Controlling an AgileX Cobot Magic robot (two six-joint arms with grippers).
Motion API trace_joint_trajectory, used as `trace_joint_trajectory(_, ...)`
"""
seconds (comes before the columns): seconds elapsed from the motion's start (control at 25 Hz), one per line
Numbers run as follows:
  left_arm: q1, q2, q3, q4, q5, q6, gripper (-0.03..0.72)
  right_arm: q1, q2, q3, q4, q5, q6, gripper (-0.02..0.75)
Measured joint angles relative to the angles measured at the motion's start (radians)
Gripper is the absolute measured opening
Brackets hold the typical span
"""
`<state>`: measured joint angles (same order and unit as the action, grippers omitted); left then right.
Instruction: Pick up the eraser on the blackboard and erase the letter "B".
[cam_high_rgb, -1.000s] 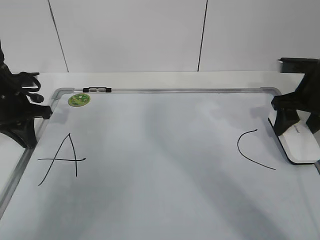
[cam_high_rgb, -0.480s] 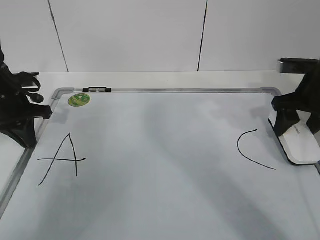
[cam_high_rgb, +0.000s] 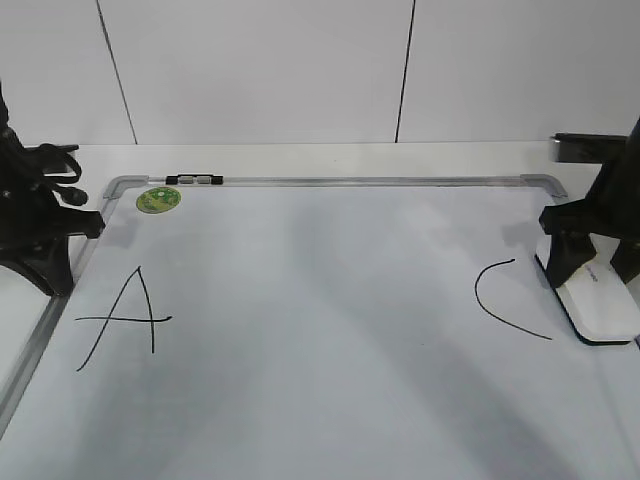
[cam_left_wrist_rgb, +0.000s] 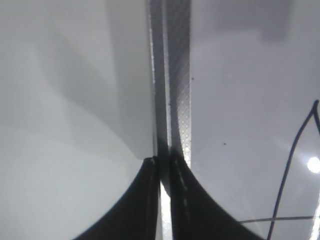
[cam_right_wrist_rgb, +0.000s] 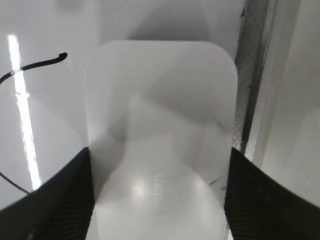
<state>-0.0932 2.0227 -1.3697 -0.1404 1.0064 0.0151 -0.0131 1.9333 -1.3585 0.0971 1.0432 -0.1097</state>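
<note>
The white eraser (cam_high_rgb: 600, 305) (cam_right_wrist_rgb: 160, 125) lies flat at the right edge of the blackboard (cam_high_rgb: 320, 300), right of the letter "C" (cam_high_rgb: 500, 300). My right gripper (cam_high_rgb: 590, 275) (cam_right_wrist_rgb: 160, 160) straddles it, shut on it, with one black finger against each long side. The letter "B" is out of view; between the letter "A" (cam_high_rgb: 125, 320) and the "C" I see only bare board. My left gripper (cam_high_rgb: 60, 280) (cam_left_wrist_rgb: 162, 165) is shut and empty, above the board's left frame rail (cam_left_wrist_rgb: 177, 75).
A round green sticker (cam_high_rgb: 159, 199) sits at the board's far left corner, with a small black-and-silver piece (cam_high_rgb: 195, 180) on the top rail beside it. The board's right rail (cam_right_wrist_rgb: 250, 100) runs close beside the eraser. White table lies beyond the frame.
My right gripper has shifted slightly toward the near side, and the eraser has moved with it. The left arm has not moved.
</note>
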Motion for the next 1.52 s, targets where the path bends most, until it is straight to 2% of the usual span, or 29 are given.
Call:
trace_joint_trajectory(0.52,0.000,0.000,0.000,-0.002,0.000,0.000,0.021,0.000,0.000,0.000,-0.008,0.004,0.000,0.555)
trace_joint_trajectory(0.76,0.000,0.000,0.000,-0.002,0.000,0.002,0.021,0.000,0.000,0.000,-0.013,0.013,0.002,0.652)
trace_joint_trajectory(0.88,0.000,0.000,0.000,-0.002,0.000,0.002,0.021,0.000,0.000,-0.003,-0.016,0.025,0.002,0.664)
trace_joint_trajectory(1.32,0.000,0.000,0.000,-0.002,0.000,0.002,0.021,0.000,0.000,-0.158,0.013,0.157,0.002,0.664)
trace_joint_trajectory(1.52,0.000,0.000,0.000,-0.002,0.000,0.002,0.021,0.000,0.000,-0.251,0.059,0.171,0.004,0.642)
